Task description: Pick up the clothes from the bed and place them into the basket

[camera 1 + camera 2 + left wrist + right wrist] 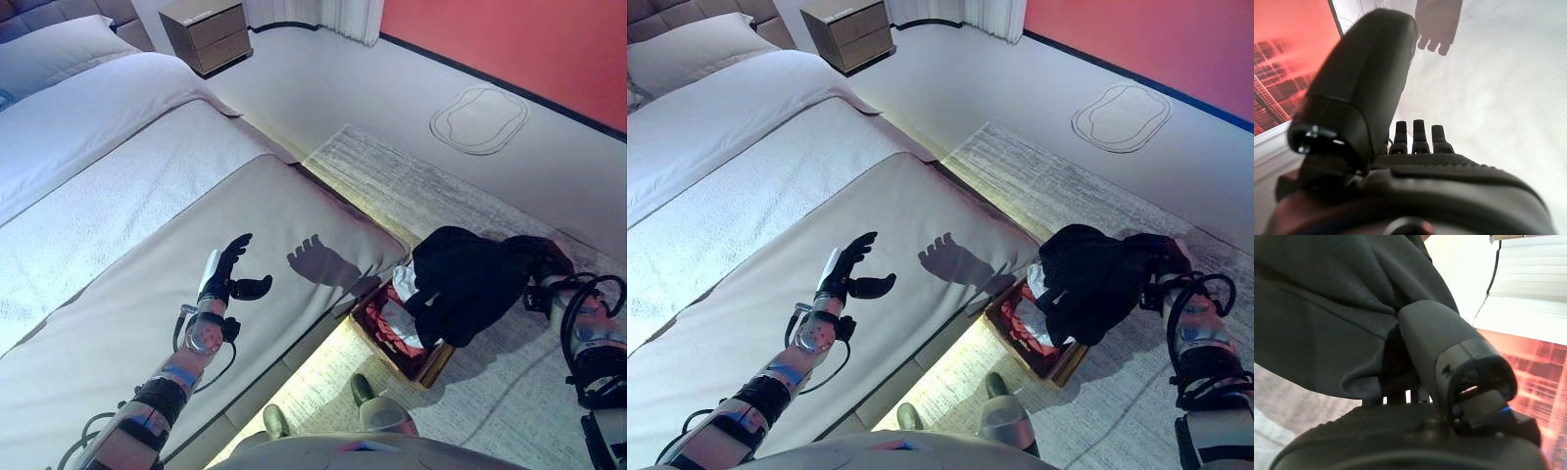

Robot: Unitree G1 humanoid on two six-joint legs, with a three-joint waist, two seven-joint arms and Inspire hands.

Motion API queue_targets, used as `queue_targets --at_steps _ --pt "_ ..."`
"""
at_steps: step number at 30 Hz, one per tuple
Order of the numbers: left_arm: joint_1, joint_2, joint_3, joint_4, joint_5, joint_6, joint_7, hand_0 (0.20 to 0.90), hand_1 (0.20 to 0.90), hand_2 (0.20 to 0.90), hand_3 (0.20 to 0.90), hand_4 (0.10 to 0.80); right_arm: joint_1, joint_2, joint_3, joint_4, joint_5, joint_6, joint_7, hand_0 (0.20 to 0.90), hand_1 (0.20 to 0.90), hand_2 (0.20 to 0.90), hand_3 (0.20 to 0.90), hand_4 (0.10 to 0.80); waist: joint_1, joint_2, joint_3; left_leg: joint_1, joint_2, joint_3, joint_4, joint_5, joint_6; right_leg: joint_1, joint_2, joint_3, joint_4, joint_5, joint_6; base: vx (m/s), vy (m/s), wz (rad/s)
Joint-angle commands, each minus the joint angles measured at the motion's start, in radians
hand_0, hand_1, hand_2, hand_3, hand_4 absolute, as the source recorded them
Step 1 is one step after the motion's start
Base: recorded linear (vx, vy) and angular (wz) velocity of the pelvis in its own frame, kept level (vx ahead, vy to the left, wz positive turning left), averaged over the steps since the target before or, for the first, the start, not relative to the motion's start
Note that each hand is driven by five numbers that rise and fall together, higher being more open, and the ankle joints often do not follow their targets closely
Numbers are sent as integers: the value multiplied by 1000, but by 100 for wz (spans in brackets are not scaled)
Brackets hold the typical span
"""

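Right hand [1449, 382] pinches limp black cloth [470, 279] over the rectangular basket [426, 362]; left hand [227, 274] spread empty.

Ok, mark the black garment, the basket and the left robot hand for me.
black garment [470, 279], left eye view, middle of the bunched cloth.
basket [436, 364], left eye view, its near corner rim.
left robot hand [223, 276], left eye view, palm above the bed.

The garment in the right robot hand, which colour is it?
Black garment; the right eye view shows it best.
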Motion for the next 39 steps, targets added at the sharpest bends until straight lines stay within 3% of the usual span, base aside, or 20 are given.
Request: queue_targets --at_steps 1,8,9,10,11,34,39 --pt "-124 14 -24 13 26 -67 53 900 900 900 900 800 -160 -41 13 105 -16 -101 7 300 300 300 200 100 36 -16 -66 40 8 -37 36 -163 6 -65 32 -34 65 -30 -3 9 -9 4" --pt "-125 11 -30 16 32 -70 48 900 900 900 900 800 -156 11 43 176 -36 -115 24 300 300 300 200 100 53 -15 -68 43 9 -45 39 -163 7 -57 29 -40 64 -32 -3 0 -3 1" --pt "-126 12 -32 13 31 -69 49 900 900 900 900 800 -153 15 47 180 -40 -112 23 385 385 385 299 199 55 -15 -67 42 9 -47 39 -162 6 -58 29 -40 64 -31 -3 -8 -13 9" --pt "-126 12 -33 11 32 -67 49 900 900 900 900 800 -150 19 49 182 -42 -110 16 578 578 578 524 424 56 -15 -67 40 10 -48 40 -162 6 -59 29 -41 64 -31 -3 -18 -10 13" --pt "-126 12 -35 15 30 -71 52 900 900 900 900 800 -148 26 51 199 -39 -108 9 900 900 900 900 800 59 -14 -64 39 9 -50 38 -161 6 -60 29 -42 63 -30 -2 -18 -3 11" --pt "-110 21 -23 26 39 -95 42 900 900 900 900 800 -123 18 49 186 -68 -144 -1 900 900 900 900 800 70 -22 -70 54 15 -64 27 -157 5 -42 29 -46 59 -31 -2 2 -1 1" --pt "-94 11 -11 32 29 -78 34 900 900 900 900 800 -146 14 75 -65 -94 -180 -95 900 900 900 900 800 74 -19 -76 56 14 -93 21 -152 1 -27 29 -54 62 -44 -8 0 0 0"
